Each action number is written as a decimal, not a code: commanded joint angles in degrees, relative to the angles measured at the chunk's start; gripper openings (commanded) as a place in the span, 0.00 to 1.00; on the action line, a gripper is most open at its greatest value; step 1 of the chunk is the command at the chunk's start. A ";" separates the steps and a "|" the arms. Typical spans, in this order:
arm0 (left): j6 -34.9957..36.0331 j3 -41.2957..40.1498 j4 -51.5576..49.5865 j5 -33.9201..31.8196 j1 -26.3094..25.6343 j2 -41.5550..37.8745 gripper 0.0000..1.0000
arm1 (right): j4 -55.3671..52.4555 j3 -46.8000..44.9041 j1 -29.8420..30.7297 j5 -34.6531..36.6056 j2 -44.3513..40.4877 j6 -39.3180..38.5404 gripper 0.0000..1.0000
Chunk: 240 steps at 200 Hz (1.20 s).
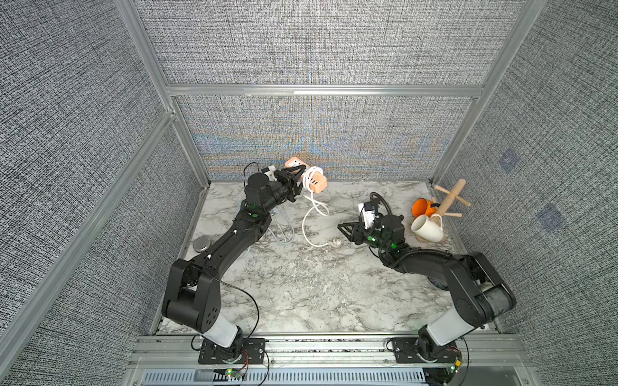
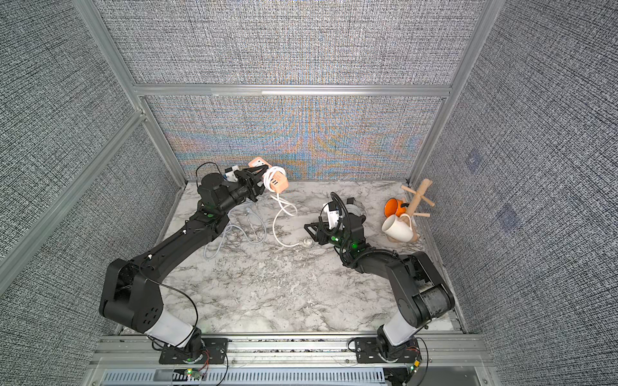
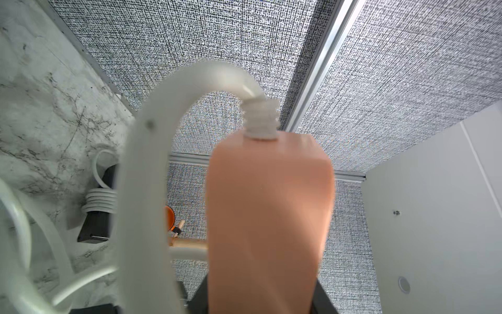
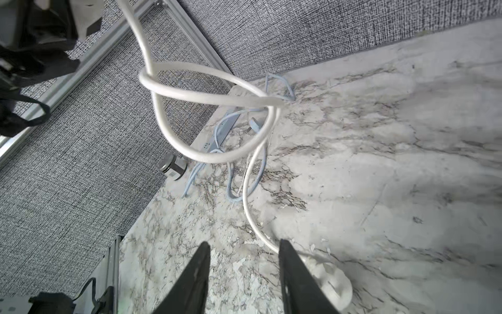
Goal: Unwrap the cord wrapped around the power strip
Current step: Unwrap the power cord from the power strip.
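nearest, the right fingers (image 1: 345,230) hung parted and empty just beside the plug (image 1: 336,242) on the worktop (image 1: 301,287). the cord (image 1: 312,214) rose in loose loops to the power strip (image 1: 318,184), which the left fingers (image 1: 296,180) clamped aloft near the back wall. a few turns seemingly remained. a grey cable (image 4: 229,187) lay close by; the mug rack (image 1: 450,197) stood well apart.

Left arm (image 1: 234,240) extended forward, left gripper (image 1: 298,178) raised, jaws clamped; right arm (image 1: 424,264) folded, right gripper (image 1: 342,229) low, jaws parted.
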 commanded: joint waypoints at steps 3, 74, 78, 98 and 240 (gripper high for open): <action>-3.81 2.39 6.46 -2.12 -1.61 -0.60 0.01 | 18.00 -0.52 1.58 2.07 4.79 5.53 0.45; -3.90 8.14 1.13 -3.99 -4.26 -3.64 0.01 | 41.77 2.22 5.19 6.97 16.50 7.57 0.69; -3.91 8.17 1.04 -3.98 -4.30 -3.81 0.01 | 41.05 2.84 5.35 7.19 16.60 7.13 0.71; -4.26 7.84 1.01 -3.88 -4.48 -4.60 0.01 | 35.55 5.88 5.85 9.96 16.67 4.43 0.80; -6.59 2.14 4.46 -9.14 -4.90 -10.33 0.01 | 22.37 22.59 5.17 9.68 22.55 -1.19 0.26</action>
